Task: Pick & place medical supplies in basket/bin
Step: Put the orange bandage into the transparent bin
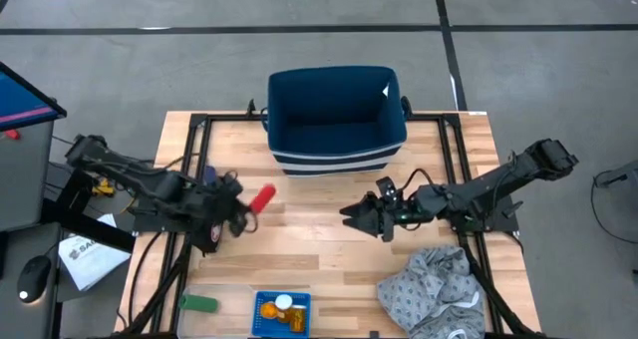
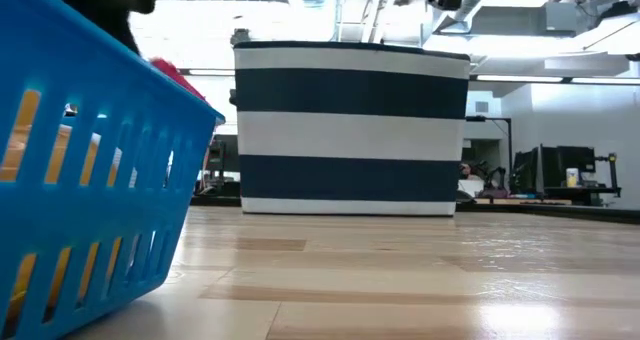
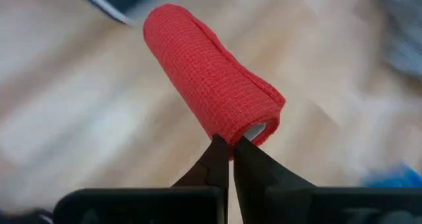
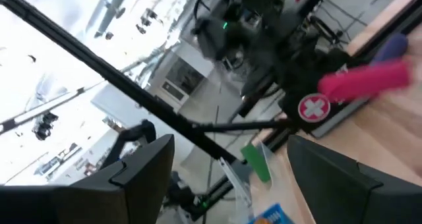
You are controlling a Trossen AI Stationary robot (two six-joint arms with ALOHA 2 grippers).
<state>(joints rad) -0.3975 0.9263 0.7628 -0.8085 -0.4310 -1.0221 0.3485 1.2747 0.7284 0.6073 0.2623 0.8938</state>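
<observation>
Light wood table (image 1: pixel 329 249) on a black frame. Navy white-striped tub (image 1: pixel 335 120) at top centre edge. Small blue basket (image 1: pixel 281 314) at bottom centre (orange bottles inside), flat green piece (image 1: pixel 199 303) just left of it. Crumpled grey patterned cloth (image 1: pixel 434 291) at lower right.

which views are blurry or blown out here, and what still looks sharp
Left wrist view: the red bandage roll pinched by the left gripper is sharp, the table behind is smeared. Right wrist view: streaked with motion blur, windows washed out white. Low view: the blue basket up close is soft, ceiling lights glare. High view: evenly lit, sharp.
</observation>
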